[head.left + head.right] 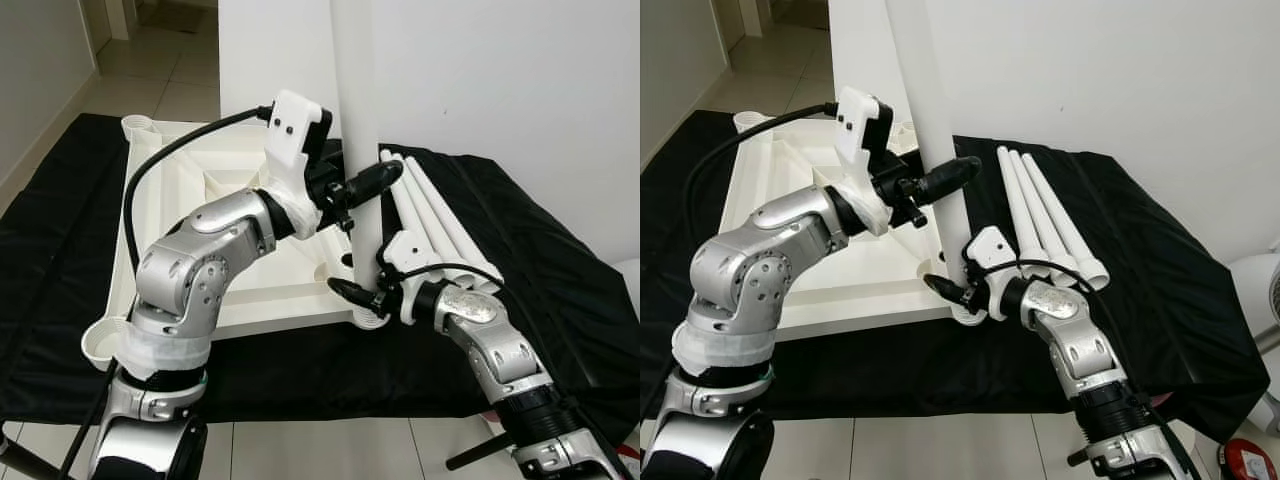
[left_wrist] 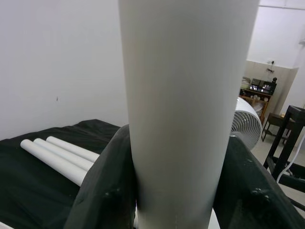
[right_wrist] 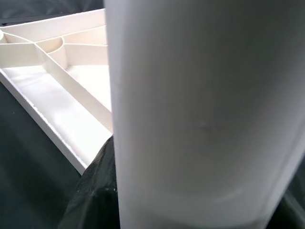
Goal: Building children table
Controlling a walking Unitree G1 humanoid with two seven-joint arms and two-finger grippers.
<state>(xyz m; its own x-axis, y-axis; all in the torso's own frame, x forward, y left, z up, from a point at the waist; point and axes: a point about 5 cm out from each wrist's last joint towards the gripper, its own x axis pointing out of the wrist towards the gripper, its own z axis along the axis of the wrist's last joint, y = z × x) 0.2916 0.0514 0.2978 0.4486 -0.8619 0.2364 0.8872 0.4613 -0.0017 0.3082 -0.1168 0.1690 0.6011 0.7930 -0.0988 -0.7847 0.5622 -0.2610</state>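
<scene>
Closest to the camera are the two silver arms, and both of them reach to one white table leg (image 1: 355, 90) that stands upright at the near right corner of the upturned white tabletop (image 1: 200, 205). On the left side, the left gripper (image 1: 362, 182) holds this leg at the middle of its height; its black fingers (image 2: 102, 191) lie on both sides of the tube and pinch it, as the left wrist view shows clearly. Lower down, the right gripper (image 1: 362, 292) is at the bottom end of the same leg, just where it meets the corner socket of the tabletop, and its dark fingers (image 3: 95, 191) also close around the tube. Underneath, the tabletop lies with its ribs facing up on a black cloth (image 1: 560, 260) which covers a work table. Three more white legs (image 1: 1045, 215) lie side by side on this cloth, just to the right of the standing leg. Behind them a white wall (image 1: 1120, 70) rises.
</scene>
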